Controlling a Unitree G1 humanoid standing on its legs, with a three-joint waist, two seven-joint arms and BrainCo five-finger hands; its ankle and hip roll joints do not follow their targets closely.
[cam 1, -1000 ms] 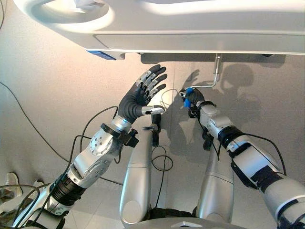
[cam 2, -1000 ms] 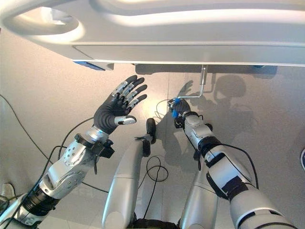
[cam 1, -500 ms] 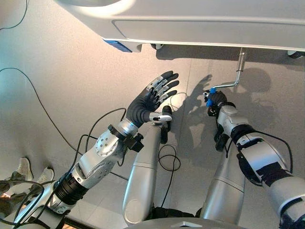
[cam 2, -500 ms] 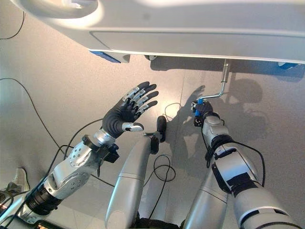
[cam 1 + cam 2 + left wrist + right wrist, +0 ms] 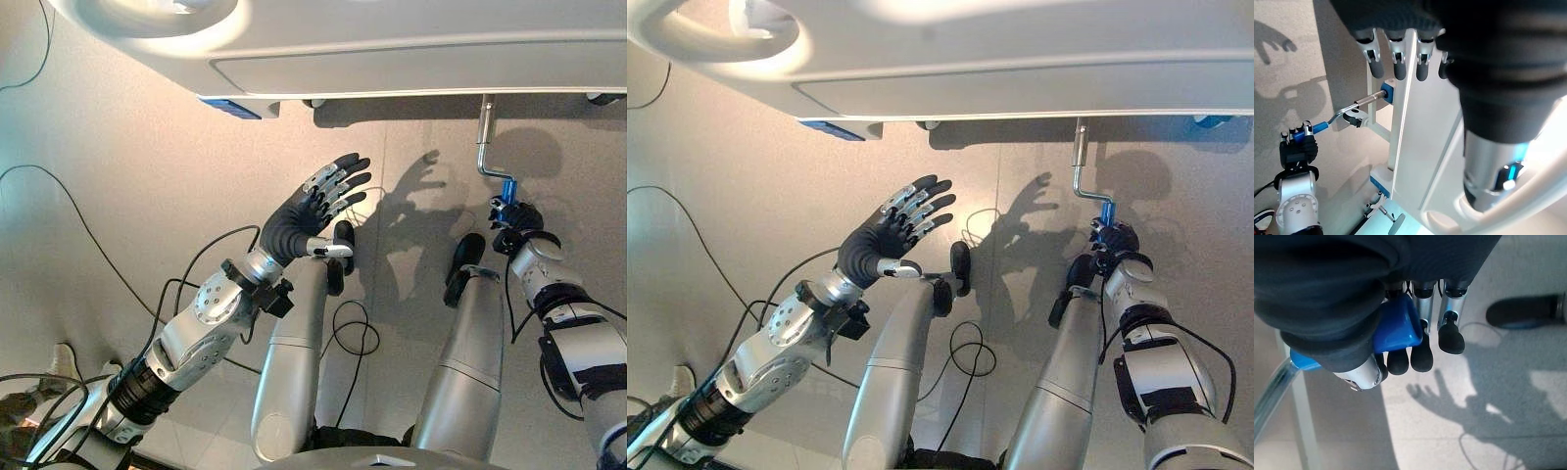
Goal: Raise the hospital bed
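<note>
The white hospital bed [image 5: 392, 59] spans the far side, seen from its end board. A metal crank [image 5: 484, 137] hangs from under its edge and bends to a blue handle [image 5: 506, 188]. My right hand [image 5: 516, 215] is shut on that handle, just right of the crank's shaft; the right wrist view shows the blue handle [image 5: 1396, 328] with my fingers [image 5: 1420, 357] curled round it. My left hand [image 5: 309, 208] is held up in the air, left of the crank, open with fingers spread and touching nothing. The left wrist view shows the crank [image 5: 1352, 108] and my right hand [image 5: 1298, 147] on it.
A blue bracket [image 5: 230, 108] sits under the bed's edge to the left, and a dark caster [image 5: 598, 98] at the far right. A person's shoe [image 5: 61, 360] stands on the pale floor at the lower left.
The crank has swung round: its blue handle, earlier left of the shaft, now hangs below and just right of it, with my right hand still on it. The left hand stayed raised.
</note>
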